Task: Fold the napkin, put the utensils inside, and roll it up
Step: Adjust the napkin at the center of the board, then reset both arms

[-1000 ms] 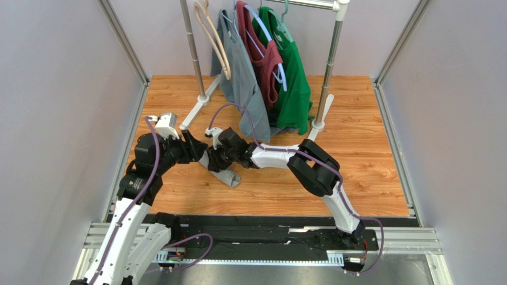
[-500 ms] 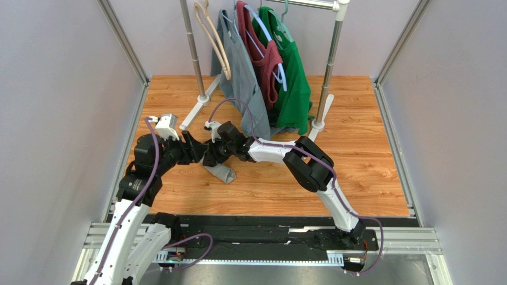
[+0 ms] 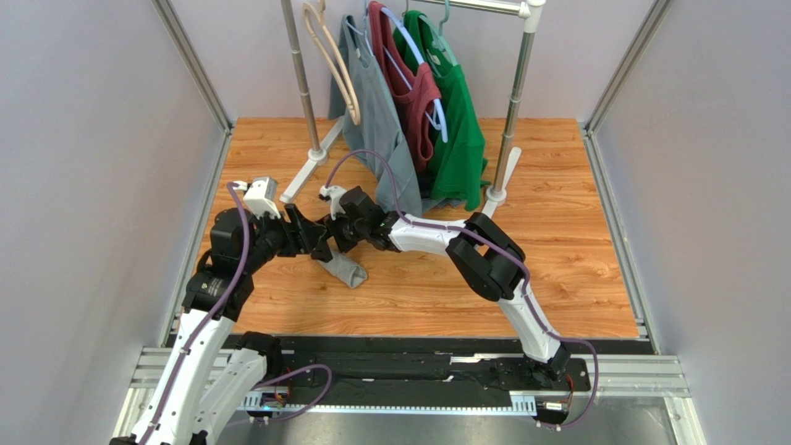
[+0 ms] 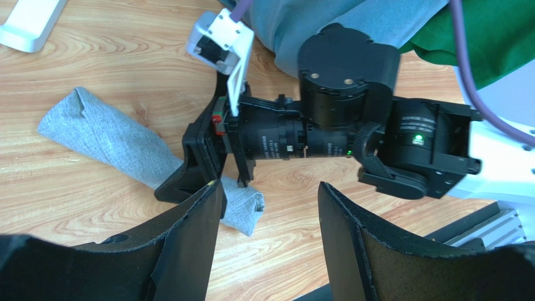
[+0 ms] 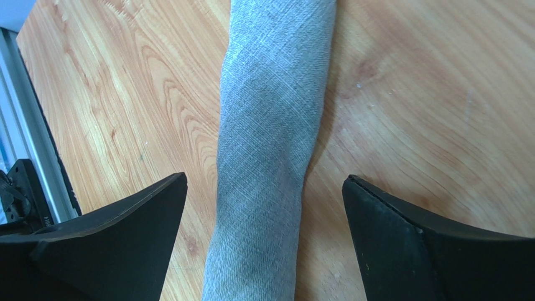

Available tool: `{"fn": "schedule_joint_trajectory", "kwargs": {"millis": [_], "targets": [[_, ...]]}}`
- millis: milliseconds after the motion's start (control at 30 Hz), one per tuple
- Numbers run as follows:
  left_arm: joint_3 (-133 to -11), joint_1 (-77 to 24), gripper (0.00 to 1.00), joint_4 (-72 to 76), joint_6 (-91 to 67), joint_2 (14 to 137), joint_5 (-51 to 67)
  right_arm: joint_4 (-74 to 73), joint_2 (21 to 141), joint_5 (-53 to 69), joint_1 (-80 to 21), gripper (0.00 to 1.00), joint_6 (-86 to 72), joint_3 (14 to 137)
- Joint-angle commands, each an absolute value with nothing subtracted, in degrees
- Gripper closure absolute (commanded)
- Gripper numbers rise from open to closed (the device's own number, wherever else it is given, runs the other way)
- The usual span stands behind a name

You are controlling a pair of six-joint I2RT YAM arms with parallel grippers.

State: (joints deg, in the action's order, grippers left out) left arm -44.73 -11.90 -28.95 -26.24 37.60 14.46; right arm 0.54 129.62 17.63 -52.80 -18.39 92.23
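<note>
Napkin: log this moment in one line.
napkin: heather-grey cloth roll flat on wooden table | right gripper: open, straddling roll | left gripper: open, near roll end | fork: not visible

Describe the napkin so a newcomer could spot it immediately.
On the wooden tabletop, look in front of the clothes rack, where the left gripper and right gripper meet. The napkin is the grey cloth rolled into a tube lying flat there; the grey shirt hangs from the rack.
</note>
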Motion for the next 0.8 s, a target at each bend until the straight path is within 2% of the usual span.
{"fn": "schedule_joint_trajectory", "kwargs": {"millis": [0,233,367,600,633,767], "targets": [[-46.0,-11.4,0.34,-27.2,-24.9,37.5,14.2,1.3,123.7,13.9,-52.7,0.0,-16.8,91.5],[-46.1,-10.4,0.3,-29.0,-23.9,35.3,8.7,2.2,114.7,7.8,-53.9,0.0,-14.2,86.3],[-46.0,-8.9,0.3,-30.3,-22.1,34.2,6.9,2.3,107.6,5.6,-55.7,0.0,-12.3,79.4],[-45.8,-8.1,0.29,-33.7,-18.5,28.0,1.2,3.1,85.9,2.2,-55.0,0.0,-12.0,57.9],[-45.4,-8.1,0.29,-34.2,-18.4,26.1,0.8,2.4,80.0,1.7,-54.3,0.0,-12.7,53.7],[-44.7,-8.1,0.29,-34.1,-17.6,22.2,0.6,-2.1,64.4,2.4,-47.0,0.0,-16.1,43.8]]}}
